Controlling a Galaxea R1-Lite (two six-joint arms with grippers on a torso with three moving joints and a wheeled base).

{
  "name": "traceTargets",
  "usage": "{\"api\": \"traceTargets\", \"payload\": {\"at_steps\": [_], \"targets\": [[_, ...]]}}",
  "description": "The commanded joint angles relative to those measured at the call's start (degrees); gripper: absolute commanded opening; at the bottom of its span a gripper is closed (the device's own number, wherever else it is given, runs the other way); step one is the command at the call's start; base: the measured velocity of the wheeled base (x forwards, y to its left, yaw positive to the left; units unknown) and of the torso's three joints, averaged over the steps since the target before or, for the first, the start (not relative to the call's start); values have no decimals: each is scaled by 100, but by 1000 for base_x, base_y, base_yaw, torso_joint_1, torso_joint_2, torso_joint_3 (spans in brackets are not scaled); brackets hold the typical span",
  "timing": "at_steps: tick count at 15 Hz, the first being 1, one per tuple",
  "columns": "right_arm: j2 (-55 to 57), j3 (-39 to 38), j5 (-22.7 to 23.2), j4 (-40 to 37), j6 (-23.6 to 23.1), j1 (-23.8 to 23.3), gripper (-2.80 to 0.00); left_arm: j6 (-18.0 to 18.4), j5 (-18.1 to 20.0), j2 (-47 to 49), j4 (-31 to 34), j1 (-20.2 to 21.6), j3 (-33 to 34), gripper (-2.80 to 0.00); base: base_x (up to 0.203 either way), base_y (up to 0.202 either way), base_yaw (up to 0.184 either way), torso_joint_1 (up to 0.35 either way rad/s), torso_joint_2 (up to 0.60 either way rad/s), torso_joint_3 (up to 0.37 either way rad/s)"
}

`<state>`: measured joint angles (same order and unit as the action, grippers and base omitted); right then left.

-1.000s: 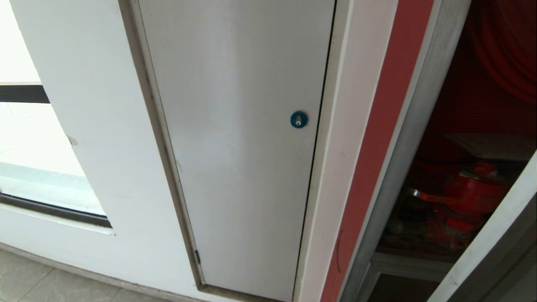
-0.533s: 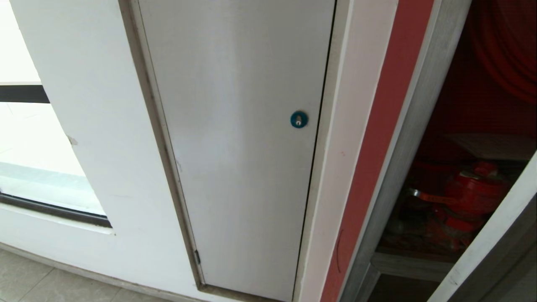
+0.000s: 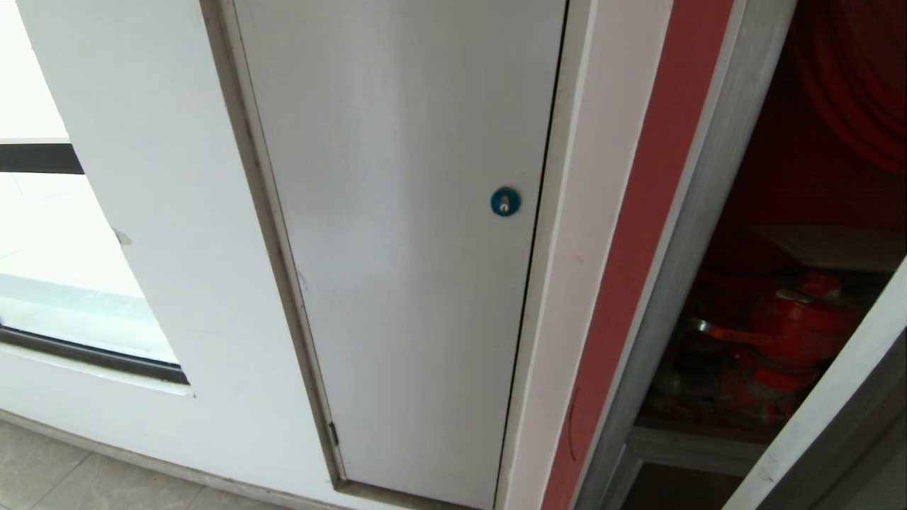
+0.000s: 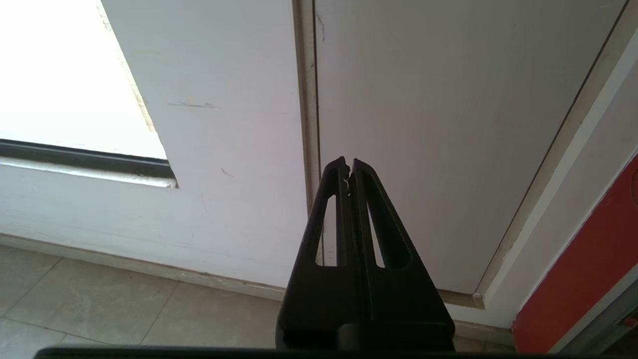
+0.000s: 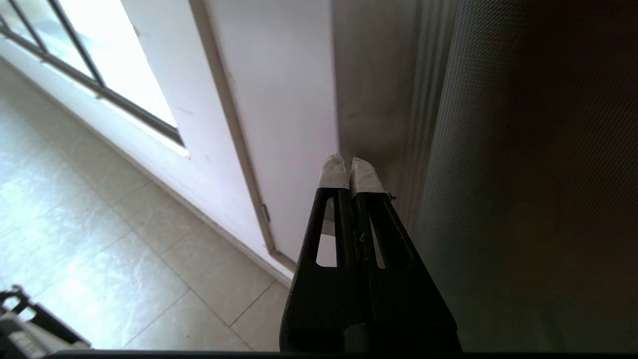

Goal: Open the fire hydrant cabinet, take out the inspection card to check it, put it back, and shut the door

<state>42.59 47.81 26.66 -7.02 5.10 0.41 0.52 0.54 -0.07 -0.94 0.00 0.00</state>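
Still unchanged in head view, open fire hydrant cabinet [image 3: 779, 283]; right hand [image 5: 349, 167] closed, left hand [image 4: 348, 164] closed

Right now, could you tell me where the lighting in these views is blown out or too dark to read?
Head view: the window at left is washed out, and the fire hydrant cabinet interior is dim red shadow. Left wrist view: the window is pure white glare behind the shut left gripper. Right wrist view: the right half beside the shut right gripper is a dark, featureless surface.
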Motion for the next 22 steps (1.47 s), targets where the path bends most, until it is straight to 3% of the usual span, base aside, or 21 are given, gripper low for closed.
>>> {"api": "traceTargets", "payload": {"at_steps": [1, 10, 16, 19, 22], "targets": [[252, -9, -76, 152, -1, 11, -280, 1, 5, 7, -3, 0, 35, -280, 0, 0, 0, 0, 0, 0], [1337, 84, -255, 1118, -191, 11, -280, 1, -1, 7, -3, 0, 35, -280, 0, 0, 0, 0, 0, 0], [2226, 567, -477, 1234, -176, 20, -280, 1, -1, 7, -3, 0, 35, -280, 0, 0, 0, 0, 0, 0], [2693, 603, -770, 1907, -192, 33, -280, 1, -1, 7, -3, 0, 35, -280, 0, 0, 0, 0, 0, 0], [2951, 615, -847, 2111, -189, 34, -280, 1, -1, 7, -3, 0, 35, -280, 0, 0, 0, 0, 0, 0]]}}
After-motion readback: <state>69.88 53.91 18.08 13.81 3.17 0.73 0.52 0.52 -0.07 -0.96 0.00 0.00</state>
